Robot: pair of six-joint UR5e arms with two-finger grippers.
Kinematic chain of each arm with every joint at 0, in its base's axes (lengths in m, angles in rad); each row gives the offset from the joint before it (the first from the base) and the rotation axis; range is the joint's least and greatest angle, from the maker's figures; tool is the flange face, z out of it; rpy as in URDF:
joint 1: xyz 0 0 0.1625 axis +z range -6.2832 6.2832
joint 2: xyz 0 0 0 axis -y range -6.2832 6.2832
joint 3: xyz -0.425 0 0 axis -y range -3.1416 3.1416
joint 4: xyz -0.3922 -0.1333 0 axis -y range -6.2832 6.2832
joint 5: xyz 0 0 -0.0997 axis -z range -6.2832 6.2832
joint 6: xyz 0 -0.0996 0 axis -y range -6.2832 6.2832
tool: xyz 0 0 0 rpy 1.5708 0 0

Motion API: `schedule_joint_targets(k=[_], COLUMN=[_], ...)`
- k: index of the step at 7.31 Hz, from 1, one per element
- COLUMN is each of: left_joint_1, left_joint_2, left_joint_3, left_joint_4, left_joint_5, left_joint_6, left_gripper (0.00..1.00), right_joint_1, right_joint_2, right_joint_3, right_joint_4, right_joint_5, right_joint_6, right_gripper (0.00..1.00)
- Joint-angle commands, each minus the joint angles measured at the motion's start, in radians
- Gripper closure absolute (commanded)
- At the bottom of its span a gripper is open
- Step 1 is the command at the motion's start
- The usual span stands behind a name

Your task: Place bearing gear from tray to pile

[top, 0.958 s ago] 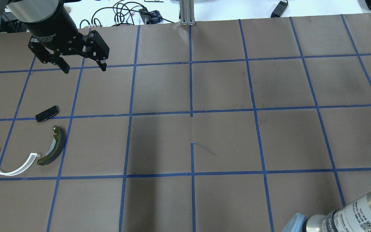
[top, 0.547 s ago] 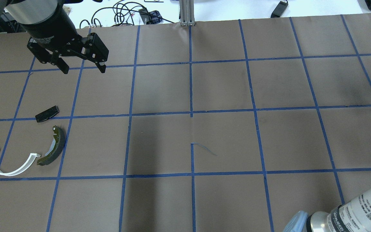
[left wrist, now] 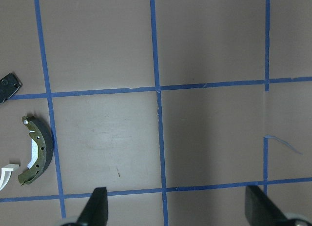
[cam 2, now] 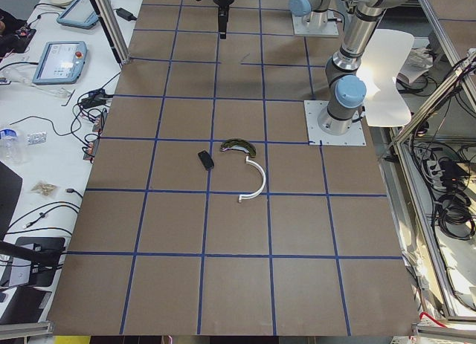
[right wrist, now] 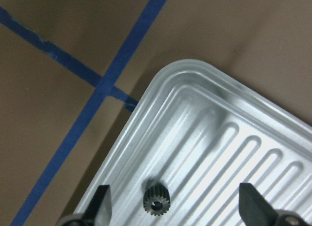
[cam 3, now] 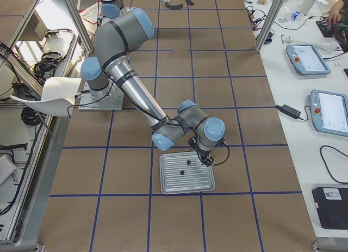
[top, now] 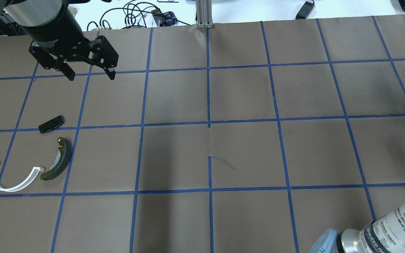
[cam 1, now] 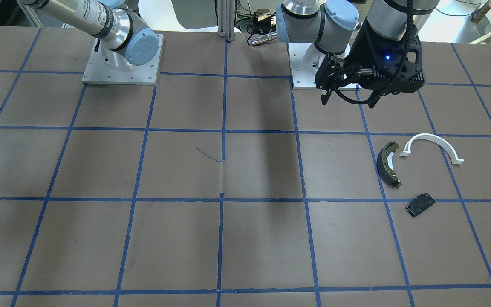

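Note:
The pile lies on the table's left side: a dark olive brake shoe (top: pixel 59 160), a white half-ring arc (top: pixel 11 179) and a small black plate (top: pixel 51 124). My left gripper (top: pixel 91 75) hangs open and empty above the table, beyond the pile; its wrist view shows the brake shoe (left wrist: pixel 35 150) at lower left. A ribbed metal tray (cam 3: pixel 163 184) sits on the table's right side. My right gripper (right wrist: pixel 176 205) is open just above the tray (right wrist: pixel 195 89). The small black bearing gear (right wrist: pixel 156 201) lies in the tray between the fingers, nearer the left finger (right wrist: pixel 101 202).
Blue tape lines grid the brown table cover. Cables (top: pixel 132 14) and an aluminium post (top: pixel 204 14) stand at the far edge. The tray's rounded corner lies beside a tape line (right wrist: pixel 97 96). Tablets (cam 3: pixel 329 108) lie on a side bench.
The left gripper has not moved and stays open. The right arm's elbow has slid a little up and right in the overhead view.

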Motion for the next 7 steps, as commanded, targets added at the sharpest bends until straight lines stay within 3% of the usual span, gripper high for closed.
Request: schedule_joint_targets(k=[1,5,7], left_joint_1=[0.002,0.002,0.004], left_joint_2=[-0.001,0.001,0.001], left_joint_3=[0.001,0.001,0.001], left_joint_4=[0.0,0.0,0.0], left_joint_5=[0.0,0.0,0.0], left_joint_6=[-0.001,0.003,0.005], left_gripper=[0.0,0.0,0.0], right_joint_1=[-0.004,-0.004,-0.004], right_joint_2=[0.011,0.026,0.031], right_joint_3=[0.001,0.004,0.007], right_joint_4=[-0.002,-0.002,0.0], right_joint_5=[-0.028,-0.056,-0.056], right_joint_6=[-0.005,-0.007,-0.005], right_gripper=[0.15,0.48,0.48])
